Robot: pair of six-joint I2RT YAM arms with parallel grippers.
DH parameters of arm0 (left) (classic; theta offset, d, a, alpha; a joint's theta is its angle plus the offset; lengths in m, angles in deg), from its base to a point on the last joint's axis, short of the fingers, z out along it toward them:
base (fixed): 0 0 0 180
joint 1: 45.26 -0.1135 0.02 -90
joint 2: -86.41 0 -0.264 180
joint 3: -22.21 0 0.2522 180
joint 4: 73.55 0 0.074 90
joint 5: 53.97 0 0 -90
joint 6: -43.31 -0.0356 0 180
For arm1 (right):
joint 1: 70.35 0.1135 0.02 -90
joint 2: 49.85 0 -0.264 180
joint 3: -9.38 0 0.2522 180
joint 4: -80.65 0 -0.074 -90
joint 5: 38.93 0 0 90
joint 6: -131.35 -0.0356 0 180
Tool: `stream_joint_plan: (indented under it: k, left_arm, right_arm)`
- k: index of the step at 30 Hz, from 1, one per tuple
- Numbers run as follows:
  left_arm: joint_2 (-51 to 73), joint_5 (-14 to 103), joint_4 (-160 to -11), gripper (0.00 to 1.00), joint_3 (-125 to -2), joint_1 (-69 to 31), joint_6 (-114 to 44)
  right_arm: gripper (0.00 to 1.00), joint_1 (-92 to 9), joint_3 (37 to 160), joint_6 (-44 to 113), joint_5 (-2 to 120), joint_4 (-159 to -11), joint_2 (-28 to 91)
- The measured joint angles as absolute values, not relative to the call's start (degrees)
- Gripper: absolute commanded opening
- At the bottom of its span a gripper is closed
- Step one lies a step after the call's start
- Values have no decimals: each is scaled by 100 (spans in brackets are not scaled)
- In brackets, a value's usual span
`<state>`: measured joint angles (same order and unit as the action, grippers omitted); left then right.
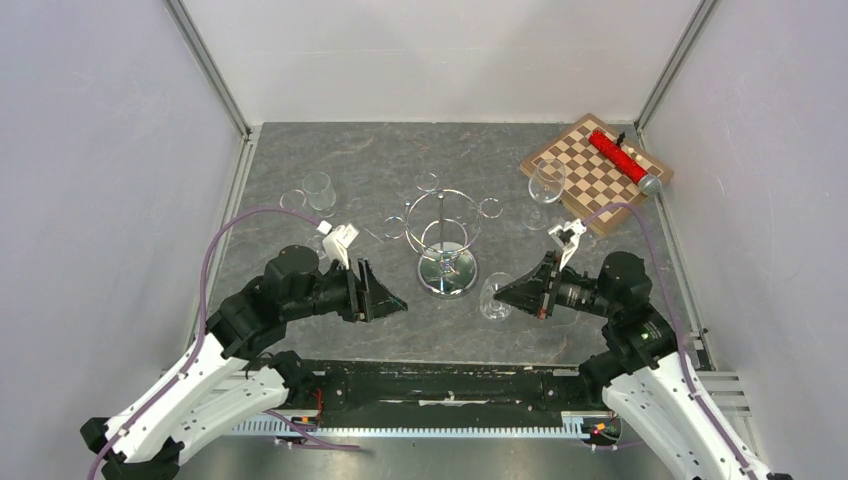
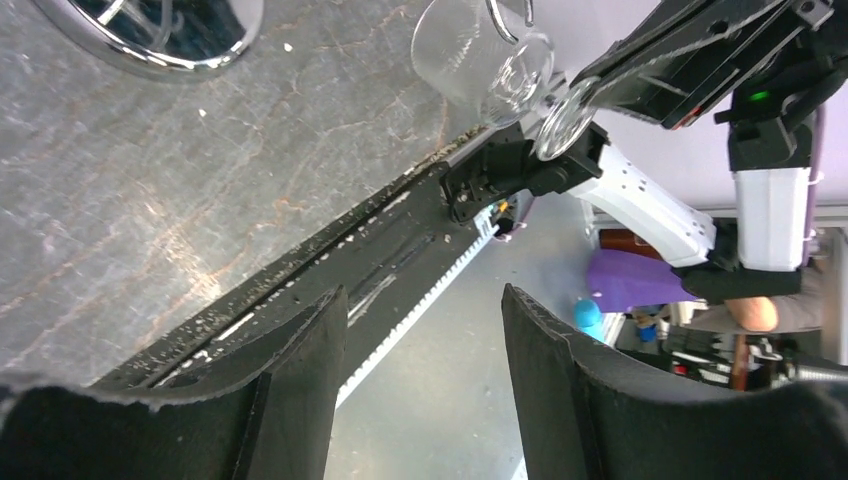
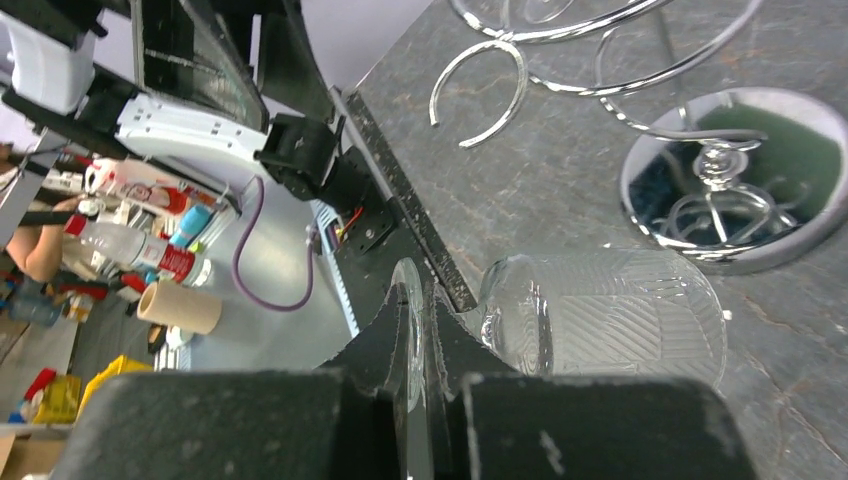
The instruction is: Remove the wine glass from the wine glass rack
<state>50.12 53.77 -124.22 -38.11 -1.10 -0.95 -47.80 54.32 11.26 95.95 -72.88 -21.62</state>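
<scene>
The chrome wine glass rack (image 1: pixel 445 228) stands mid-table on its round mirrored base (image 1: pixel 447 273); the base also shows in the right wrist view (image 3: pixel 740 180) and the left wrist view (image 2: pixel 150 30). My right gripper (image 1: pixel 503 292) is shut on the foot of a clear wine glass (image 1: pixel 492 298). The glass hangs upside down just right of the base, apart from the top ring. In the right wrist view the foot (image 3: pixel 408 315) is pinched between my fingers and the ribbed bowl (image 3: pixel 610 310) points toward the base. My left gripper (image 1: pixel 396 303) is open and empty left of the base, jaws wide apart (image 2: pixel 425 330).
Another wine glass (image 1: pixel 546 185) stands upright right of the rack. A glass (image 1: pixel 316 192) stands at the back left. A chessboard (image 1: pixel 590 185) with a red object (image 1: pixel 618 155) sits at the back right. The black rail (image 2: pixel 330 260) marks the table's near edge.
</scene>
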Motion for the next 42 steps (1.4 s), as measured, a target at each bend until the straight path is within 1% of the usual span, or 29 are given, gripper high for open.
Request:
stream_joint_plan:
  k: [4,11,15,21,25,29,34,42]
  left_arm:
    - [4986,5552,-12415,64,-3811,-110,335]
    - [4977,5879,-12363,62,-3803,-110,993]
    - [5038,5967,-12363,62,-3766,-110,1231]
    - [5261,6063,-12450,62,-3711,-110,1452]
    - [5351,6126,-12503,62,-3704,-110,1498]
    - [5473,6174,-12616,62,-3702,-110,1498]
    - [5589,6172,-12780,62,-3700,-110,1568]
    - [5718,6214,-12769,62,-3519,-110,2114]
  right_arm:
    - [0,-4229,5419,1196,9409,-7312,-2081]
    - [0,-2780,5419,1454,8767,-7705,-1615]
    - [0,-1781,5421,1703,8231,-7963,-1132]
    - [0,-771,5935,2215,7488,-8081,-262]
    - [0,-360,6429,2582,7208,-8251,240]
    - [0,-148,6669,2831,7066,-8453,570]
    - [0,96,6958,3235,6819,-8343,846]
    - [0,507,7502,4044,6465,-8278,1115]
